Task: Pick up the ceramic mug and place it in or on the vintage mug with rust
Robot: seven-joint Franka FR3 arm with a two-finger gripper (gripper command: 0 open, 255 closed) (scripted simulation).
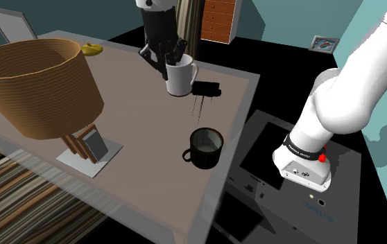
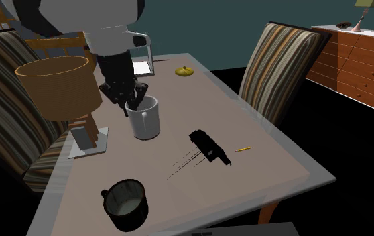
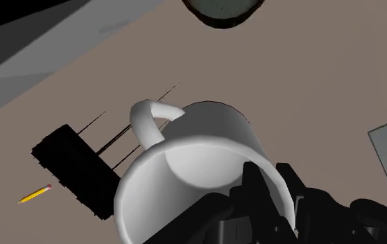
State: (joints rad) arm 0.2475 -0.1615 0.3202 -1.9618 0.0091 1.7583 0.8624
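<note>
Shoulder view, task thing: the plain white mug (image 1: 181, 80) with a loop handle is at the upper middle of the frame, on or just above the grey-brown worktop (image 1: 143, 132); I cannot tell which.
Shoulder view, jaws: closed on the white mug's rim from above, at its upper-left side.
Shoulder view, target: the round black mug (image 1: 206, 147) with a pale inside stands upright at lower centre, well apart from the white mug and near the worktop's lower-right edge.
Shoulder view, rest: a tan woven lampshade (image 1: 32, 86) is at the left, and a black comb-like block (image 1: 207, 89) lies just right of the white mug.
Second exterior view, mugs: the white mug is left of centre under the jaws. The black mug is at the lower left.
Second exterior view, rest: the black comb-like block lies right of centre, between the white mug and a small yellow pencil (image 2: 243, 149). A striped chair (image 2: 279, 67) stands at the upper right.
Wrist view, jaws: one is inside the white mug and one outside, with the wall clasped between them.
Wrist view, layout: the handle points toward the black comb-like block. The black mug lies beyond the white mug, apart from it.
</note>
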